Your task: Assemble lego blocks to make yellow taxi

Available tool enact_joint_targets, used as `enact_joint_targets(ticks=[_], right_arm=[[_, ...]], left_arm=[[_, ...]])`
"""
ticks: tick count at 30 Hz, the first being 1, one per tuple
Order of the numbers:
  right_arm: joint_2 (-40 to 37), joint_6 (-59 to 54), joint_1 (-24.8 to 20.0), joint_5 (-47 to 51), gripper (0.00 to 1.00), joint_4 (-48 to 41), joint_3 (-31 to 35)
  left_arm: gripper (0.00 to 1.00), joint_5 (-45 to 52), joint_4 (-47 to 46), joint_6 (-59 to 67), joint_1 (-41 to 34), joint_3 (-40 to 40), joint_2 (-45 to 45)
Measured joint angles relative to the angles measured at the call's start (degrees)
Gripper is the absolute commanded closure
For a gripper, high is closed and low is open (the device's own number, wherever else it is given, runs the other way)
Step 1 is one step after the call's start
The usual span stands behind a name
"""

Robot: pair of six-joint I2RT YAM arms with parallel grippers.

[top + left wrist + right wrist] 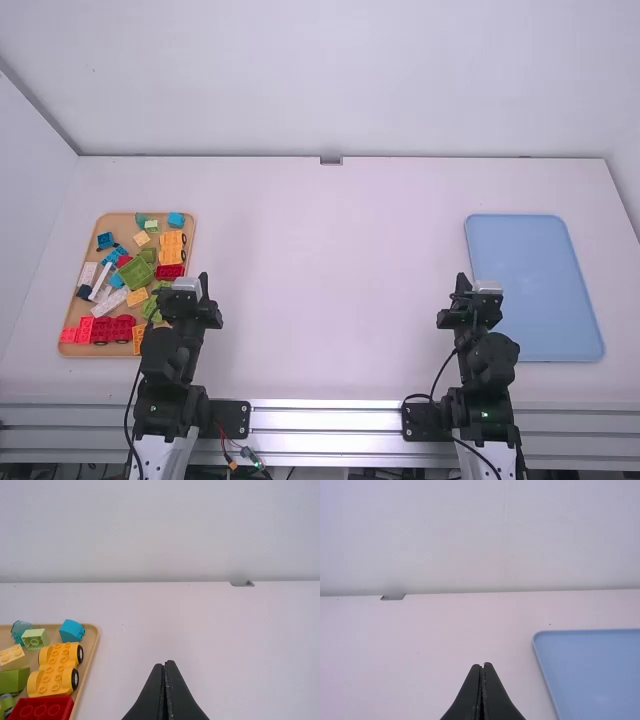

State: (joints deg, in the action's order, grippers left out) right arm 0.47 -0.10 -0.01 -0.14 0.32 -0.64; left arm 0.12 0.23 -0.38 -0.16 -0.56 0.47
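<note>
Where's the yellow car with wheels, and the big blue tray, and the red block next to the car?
Yellow car (56, 668): left wrist view, with its studded top up.
Blue tray (535, 290): high view, on its flat bottom.
Red block (40, 710): left wrist view, with its hollow underside up.

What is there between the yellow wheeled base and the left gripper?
In the left wrist view, the tan tray's rim and then white tabletop lie between the yellow wheeled base and the left gripper.

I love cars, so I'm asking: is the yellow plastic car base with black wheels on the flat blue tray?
No, the yellow car base sits on the rectangular tan tray, away from the blue tray.
</note>
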Motion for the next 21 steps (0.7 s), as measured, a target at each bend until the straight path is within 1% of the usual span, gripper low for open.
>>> enact_joint_targets(ticks=[6,10,14,20,21], right_arm=[[0.0,-0.42,0.0,-0.22,0.98,0.09,0.0],[0.83,-0.39,0.0,-0.2,0.95,0.04,-0.04],[2.56,-0.37,-0.07,-0.39,0.92,-0.44,-0.35],[8.15,-1.11,-0.07,-1.2,0.83,-1.42,-4.35],[8.15,-1.11,-0.07,-1.2,0.83,-1.42,-4.35]], left_arm=[[0.98,0.0,0.02,-0.04,0.0,0.0,0.07],[0.95,0.0,0.0,-0.04,0.0,-0.02,0.72],[0.92,-0.02,-0.39,-0.02,0.0,-0.2,2.1],[0.83,-0.46,-1.27,-0.02,0.0,-3.48,6.27],[0.83,-0.46,-1.27,-0.02,0.0,-3.48,6.27]])
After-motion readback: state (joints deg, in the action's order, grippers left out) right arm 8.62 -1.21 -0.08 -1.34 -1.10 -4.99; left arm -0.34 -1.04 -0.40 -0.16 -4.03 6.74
